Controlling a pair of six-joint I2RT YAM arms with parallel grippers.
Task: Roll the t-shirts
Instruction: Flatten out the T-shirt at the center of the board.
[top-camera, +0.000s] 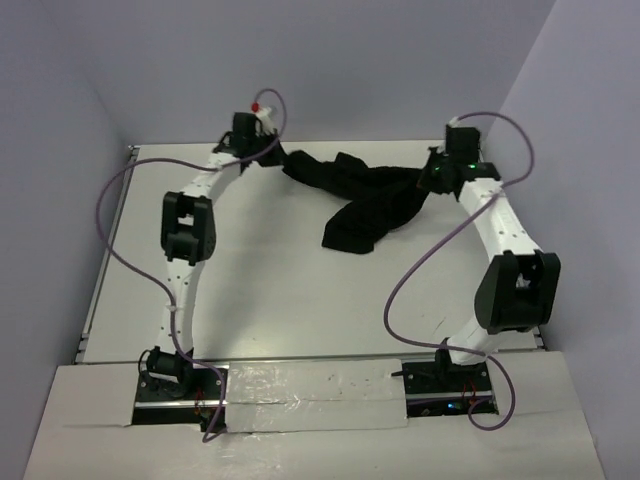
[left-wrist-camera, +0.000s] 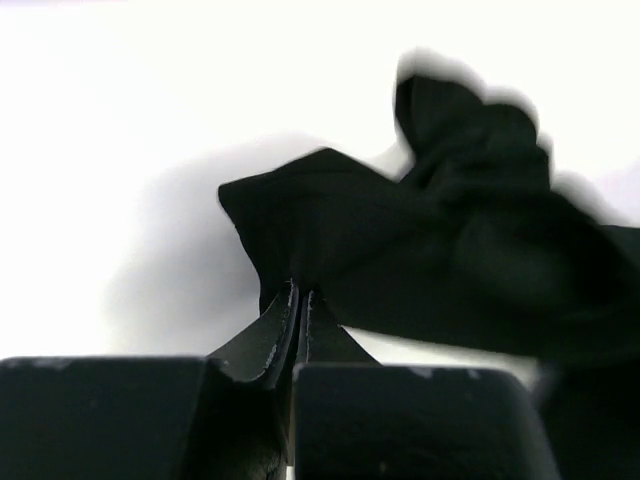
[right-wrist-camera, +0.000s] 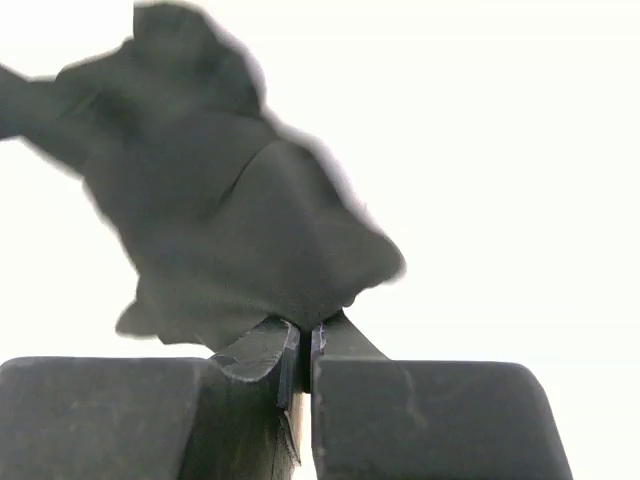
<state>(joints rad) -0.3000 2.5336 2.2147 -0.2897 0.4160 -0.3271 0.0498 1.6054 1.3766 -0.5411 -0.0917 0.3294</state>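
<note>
Both claws pinched shut on a black t-shirt at the far end of the table.

The left claw (left-wrist-camera: 298, 300) has its fingers pressed together on a bunched edge of the t-shirt (top-camera: 365, 200), and the cloth fans out from the tips toward the right. The right claw (right-wrist-camera: 305, 335) is likewise closed tight on a fold of the cloth, which spreads up and to the left from its tips. From above, the shirt stretches crumpled between the two claws at the far side of the white table (top-camera: 280, 300), with a loose part drooping nearer, toward the table's middle. The left arm (top-camera: 185, 230) and right arm (top-camera: 500, 225) reach far from their bases at the near edge, with purple cables (top-camera: 103, 205) looping beside them.
</note>
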